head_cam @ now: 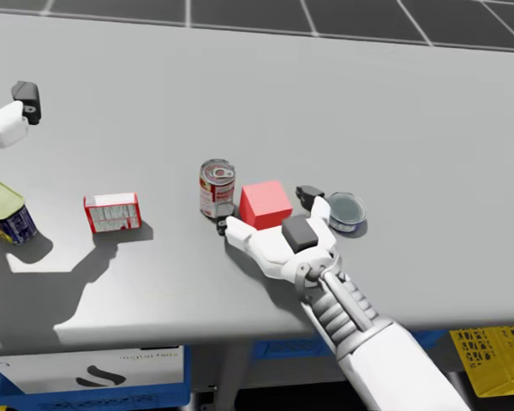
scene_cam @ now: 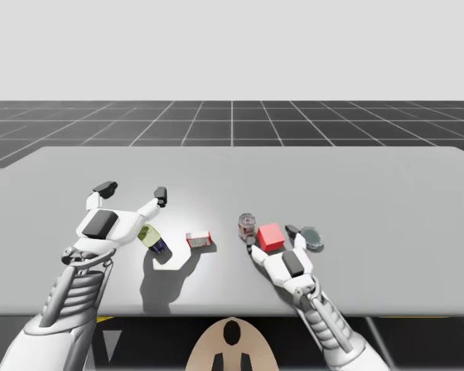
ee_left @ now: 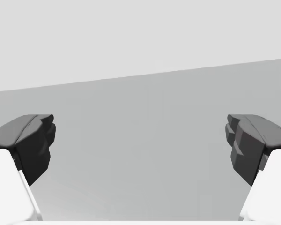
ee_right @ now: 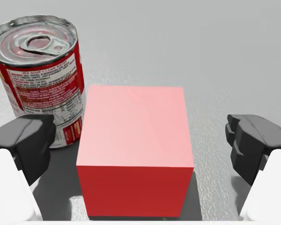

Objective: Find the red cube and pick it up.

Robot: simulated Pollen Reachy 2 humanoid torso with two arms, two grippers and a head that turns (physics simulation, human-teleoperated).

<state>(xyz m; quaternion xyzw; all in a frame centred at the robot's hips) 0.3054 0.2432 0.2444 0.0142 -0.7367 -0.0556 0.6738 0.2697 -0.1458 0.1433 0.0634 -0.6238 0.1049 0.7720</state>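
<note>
Five loose things lay on the grey table [scene_cam: 332, 178]: one red cube [ee_right: 136, 150], three cans and one small red-and-white box [head_cam: 112, 211]. The cube was plain, matte, sharp-edged and unmarked, resting flat near the table's near edge, right of centre. An upright red-and-white can with a silver pull-tab lid [ee_right: 42, 79] stood just left of the cube. A flat blue-grey round tin [head_cam: 346, 211] lay near on the cube's right. A yellow-and-blue can [head_cam: 2, 210] stood upright far to the left, with the box between it and the red-and-white can. Two grippers showed. My right gripper [ee_right: 141, 138] was released, its fingers flanking the cube with gaps on both sides. My left gripper [scene_cam: 133, 190] was spread wide, holding nothing, near the yellow-and-blue can.
</note>
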